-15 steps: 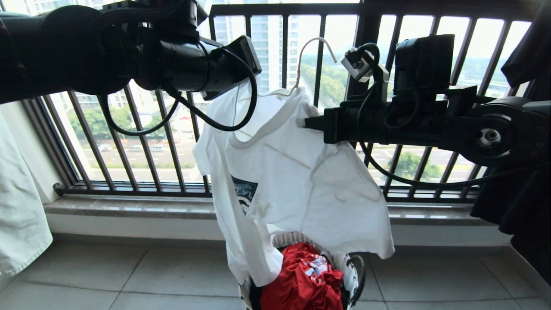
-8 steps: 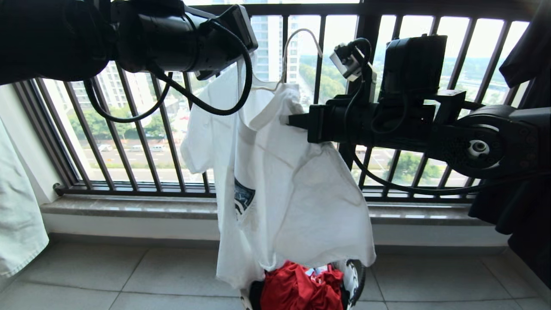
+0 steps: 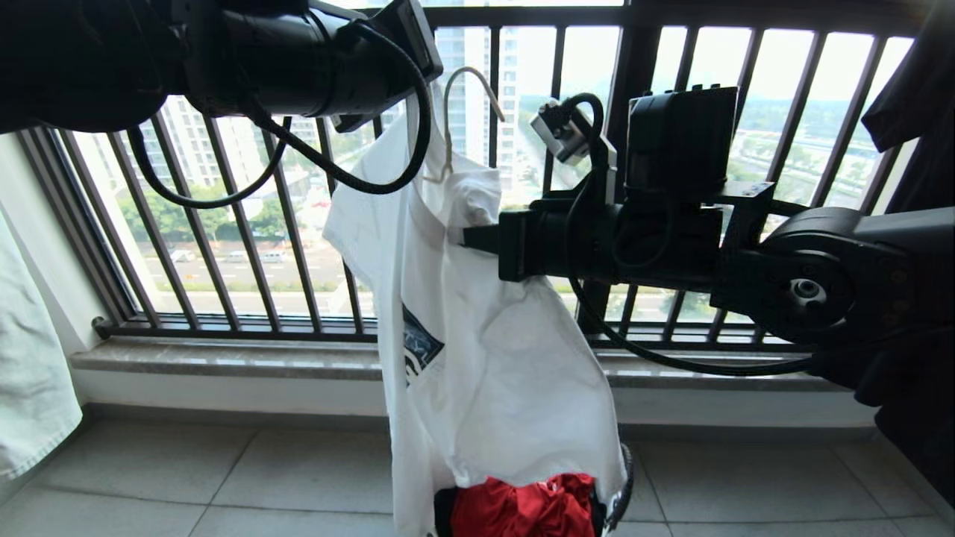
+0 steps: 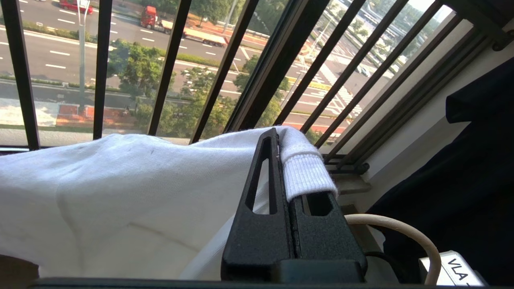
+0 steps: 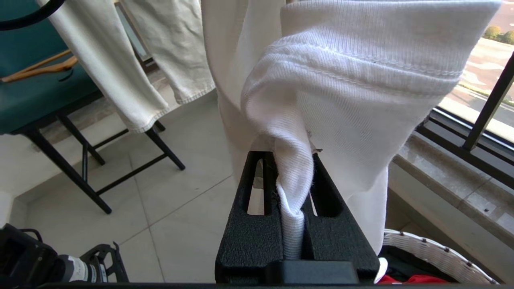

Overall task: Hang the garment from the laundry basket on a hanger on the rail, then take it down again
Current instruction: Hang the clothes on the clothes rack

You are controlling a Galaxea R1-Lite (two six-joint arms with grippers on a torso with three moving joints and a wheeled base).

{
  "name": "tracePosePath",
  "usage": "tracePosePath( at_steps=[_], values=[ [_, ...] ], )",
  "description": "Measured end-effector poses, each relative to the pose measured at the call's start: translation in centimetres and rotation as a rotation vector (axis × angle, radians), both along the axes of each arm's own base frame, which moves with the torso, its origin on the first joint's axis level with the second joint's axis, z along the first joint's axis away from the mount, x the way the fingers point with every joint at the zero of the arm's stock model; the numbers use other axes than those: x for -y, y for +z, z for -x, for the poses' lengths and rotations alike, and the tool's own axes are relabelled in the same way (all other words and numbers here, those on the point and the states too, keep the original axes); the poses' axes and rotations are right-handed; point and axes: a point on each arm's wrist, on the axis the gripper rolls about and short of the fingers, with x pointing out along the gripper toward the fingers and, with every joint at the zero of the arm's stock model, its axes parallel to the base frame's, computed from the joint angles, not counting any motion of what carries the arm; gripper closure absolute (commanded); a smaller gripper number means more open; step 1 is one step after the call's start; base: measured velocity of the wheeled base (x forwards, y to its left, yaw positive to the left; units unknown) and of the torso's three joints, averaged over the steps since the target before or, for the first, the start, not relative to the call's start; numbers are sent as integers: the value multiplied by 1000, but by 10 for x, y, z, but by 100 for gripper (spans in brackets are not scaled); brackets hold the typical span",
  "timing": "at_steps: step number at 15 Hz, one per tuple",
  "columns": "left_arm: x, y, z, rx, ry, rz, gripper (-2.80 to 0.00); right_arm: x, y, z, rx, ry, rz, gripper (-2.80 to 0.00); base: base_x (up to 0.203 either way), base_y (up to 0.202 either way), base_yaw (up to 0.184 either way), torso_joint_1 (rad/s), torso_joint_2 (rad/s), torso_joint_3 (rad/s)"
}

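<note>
The garment, a white T-shirt with a dark blue logo, hangs in front of the window bars over the laundry basket. Both grippers hold its ribbed collar. My left gripper is shut on one fold of the collar, up high on the left. My right gripper reaches in level from the right and is shut on a bunched part of the collar. The hanger's cream wire hook sticks up out of the neck opening between the two arms. The rail is out of view.
A black barred window railing and stone sill lie behind the shirt. A red garment fills the basket. A pale garment hangs at left and a dark one at right. A green chair carries a wooden hanger.
My right gripper has moved left towards the left one with the collar in it. The shirt has gathered into a narrower drape. The hanger's hook has shifted left.
</note>
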Motion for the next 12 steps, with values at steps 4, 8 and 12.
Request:
tracePosePath(
  at_steps=[4,8,12],
  values=[
    [2,-5,-1,-18,-4,-10,0,1,3,2,-9,0,-16,0,0,0,0,0,0,0],
    [6,-12,-1,-42,-13,-25,0,3,9,5,-15,-2,-39,0,0,0,0,0,0,0],
    [11,-19,2,-85,-28,-57,-280,5,11,8,-15,2,-45,0,0,0,0,0,0,0]
  ],
)
